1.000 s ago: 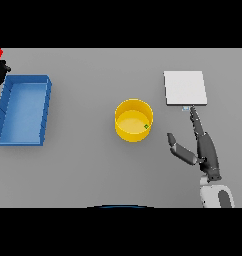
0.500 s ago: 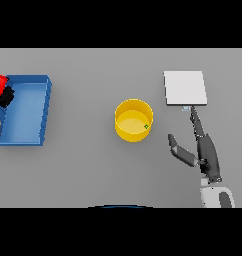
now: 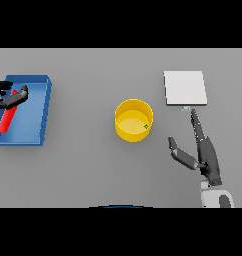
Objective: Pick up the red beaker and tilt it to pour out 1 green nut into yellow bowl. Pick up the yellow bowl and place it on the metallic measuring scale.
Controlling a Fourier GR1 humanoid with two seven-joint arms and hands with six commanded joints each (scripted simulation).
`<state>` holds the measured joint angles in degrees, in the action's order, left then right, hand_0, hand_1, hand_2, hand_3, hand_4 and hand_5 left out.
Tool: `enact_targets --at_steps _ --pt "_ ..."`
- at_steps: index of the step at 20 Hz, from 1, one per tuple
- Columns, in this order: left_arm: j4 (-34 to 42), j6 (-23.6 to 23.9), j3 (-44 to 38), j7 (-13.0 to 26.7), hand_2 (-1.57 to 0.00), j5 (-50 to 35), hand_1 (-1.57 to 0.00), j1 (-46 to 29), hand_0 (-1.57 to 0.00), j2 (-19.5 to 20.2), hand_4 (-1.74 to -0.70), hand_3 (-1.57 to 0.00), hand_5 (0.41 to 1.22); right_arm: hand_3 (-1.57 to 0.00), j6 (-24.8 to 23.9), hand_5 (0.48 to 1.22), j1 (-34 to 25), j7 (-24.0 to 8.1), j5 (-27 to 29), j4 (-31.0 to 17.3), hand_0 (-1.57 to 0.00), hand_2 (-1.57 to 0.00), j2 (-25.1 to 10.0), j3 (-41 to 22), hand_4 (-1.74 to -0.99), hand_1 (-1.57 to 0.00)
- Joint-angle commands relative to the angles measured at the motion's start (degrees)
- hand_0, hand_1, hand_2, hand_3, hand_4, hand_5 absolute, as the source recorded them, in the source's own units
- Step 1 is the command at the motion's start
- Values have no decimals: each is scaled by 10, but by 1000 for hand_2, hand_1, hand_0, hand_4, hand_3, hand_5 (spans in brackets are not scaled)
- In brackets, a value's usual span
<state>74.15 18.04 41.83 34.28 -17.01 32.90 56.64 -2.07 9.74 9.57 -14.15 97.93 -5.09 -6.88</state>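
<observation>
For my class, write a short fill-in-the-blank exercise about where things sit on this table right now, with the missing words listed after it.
1. The green nut lies inside the yellow ____.
2. The red beaker is over the ____ tray, under the left hand.
3. The measuring scale has ____ on it.
4. The right hand has its fingers ____, holding nothing.

Missing words: bowl; blue; nothing; straight
</observation>
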Motion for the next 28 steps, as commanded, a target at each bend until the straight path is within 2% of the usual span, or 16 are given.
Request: enact_targets --at_steps 1,5,8,10,11,14,16,19,21,23,24,28 --pt "3 -1 -1 5 -251 -6 -247 -1 -305 -3 -831 -236 688 1 -1 666 -6 -9 -3 -2 1 1 0 -1 -1189 1" --pt "0 12 -6 -13 -102 -4 -100 0 -124 -10 -791 -96 674 1 0 660 -6 -23 -5 9 1 1 -1 -4 -1193 1" --pt "-15 19 -18 -30 -52 -6 -51 12 -63 -17 -785 -49 674 1 -13 660 -5 -31 -38 10 1 1 -7 -11 -1203 1" --pt "-16 24 -19 -40 -33 -4 -32 12 -40 -19 -781 -31 674 1 5 677 -17 -32 -38 9 1 1 -16 -19 -1175 1" --pt "-20 24 -23 -46 -26 -7 -26 12 -32 -20 -780 -24 679 1 20 694 -28 -22 -32 10 1 1 -28 -18 -1162 1" --pt "-18 29 -17 -38 -13 -7 -13 12 -16 -31 -781 -12 700 1 53 709 -80 -32 -64 -3 1 1 -64 -38 -1221 1" --pt "-17 26 -19 -49 -8 -10 -8 6 -10 -27 -790 -7 707 1 75 700 -106 -46 -91 -12 1 1 -87 -56 -1255 1" --pt "-14 26 -17 -52 -4 -11 -3 4 -5 -26 -795 -3 709 1 100 677 -158 -66 -159 -30 1 1 -133 -88 -1282 1" --pt "-22 23 -16 -48 -2 -11 -2 5 -3 -31 -795 -2 708 1 121 669 -193 -50 -198 -35 1 1 -160 -116 -1278 1" --pt "-18 25 -16 -46 -1 -9 -1 11 -1 -29 -793 -1 716 1 144 666 -232 -52 -233 -52 1 1 -176 -143 -1276 1" --pt "-14 29 -13 -51 0 -8 0 6 -1 -31 -794 0 719 1 153 664 -257 -54 -243 -68 1 1 -173 -155 -1270 1" --pt "-11 27 -8 -29 0 -5 0 19 0 -34 -798 0 723 1 194 656 -312 -39 -255 -111 1 1 -182 -181 -1274 1"
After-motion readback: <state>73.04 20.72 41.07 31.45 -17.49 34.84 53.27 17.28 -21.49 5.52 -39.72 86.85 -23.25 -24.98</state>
